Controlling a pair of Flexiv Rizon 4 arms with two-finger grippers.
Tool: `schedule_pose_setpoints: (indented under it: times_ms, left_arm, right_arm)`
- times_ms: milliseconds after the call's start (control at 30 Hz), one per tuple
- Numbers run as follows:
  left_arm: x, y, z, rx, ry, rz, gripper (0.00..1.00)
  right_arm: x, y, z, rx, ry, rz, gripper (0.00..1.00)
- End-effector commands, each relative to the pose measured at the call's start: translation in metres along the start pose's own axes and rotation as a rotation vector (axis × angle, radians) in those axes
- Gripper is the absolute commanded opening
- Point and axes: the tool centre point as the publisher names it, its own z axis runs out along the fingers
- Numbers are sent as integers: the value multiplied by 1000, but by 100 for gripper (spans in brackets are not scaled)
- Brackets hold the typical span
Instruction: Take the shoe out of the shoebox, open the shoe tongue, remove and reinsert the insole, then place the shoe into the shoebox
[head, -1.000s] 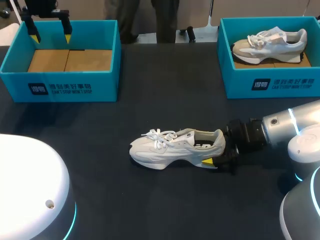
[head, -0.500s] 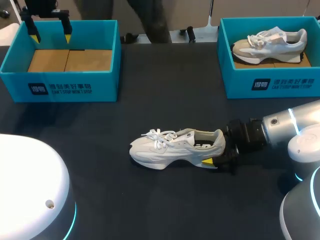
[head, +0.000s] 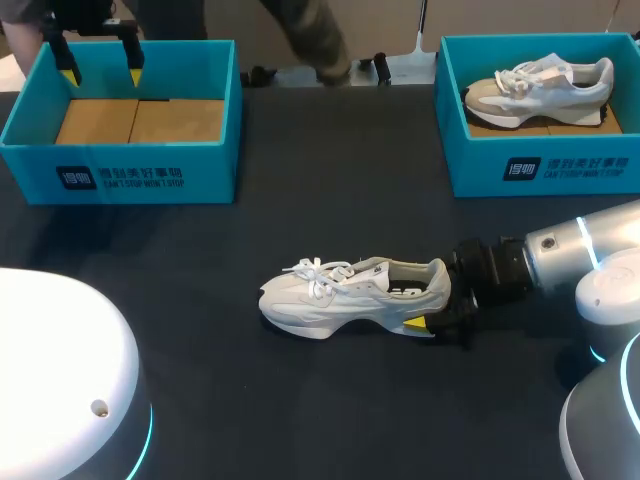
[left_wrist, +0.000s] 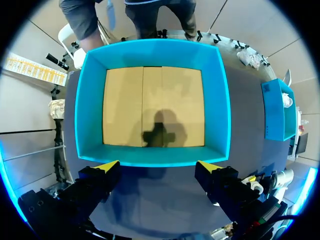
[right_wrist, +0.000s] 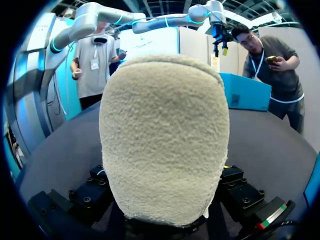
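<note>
A white shoe stands on its sole in the middle of the dark table, toe to the left, laces tied. My right gripper comes in from the right and is shut on its heel; one yellow fingertip shows on the near side, the other is hidden behind the shoe. In the right wrist view the fuzzy heel fills the space between the fingers and hides the tips. My left gripper hangs open over the near part of the left shoebox, nothing between its tips. That box holds only cardboard.
A second blue shoebox at the back right holds another pale shoe. My arms' white bases bulge in at the front corners. Dark tabletop lies between the two boxes and the shoe.
</note>
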Motion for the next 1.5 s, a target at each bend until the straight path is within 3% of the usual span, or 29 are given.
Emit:
schedule_pose_setpoints:
  times_ms: [33, 467, 833, 1500]
  left_arm:
    - [9, 14, -4, 4, 11, -19, 100]
    - [48, 61, -17, 37, 34, -35, 100]
    - [90, 94, -13, 14, 41, -24, 100]
    - [170, 157, -4, 45, -9, 77, 100]
  right_arm:
    - [-1, -3, 5, 4, -1, 0, 0]
    - [-1, -3, 5, 4, -1, 0, 0]
    - [-1, -3, 5, 4, -1, 0, 0]
    - [-1, -3, 5, 4, -1, 0, 0]
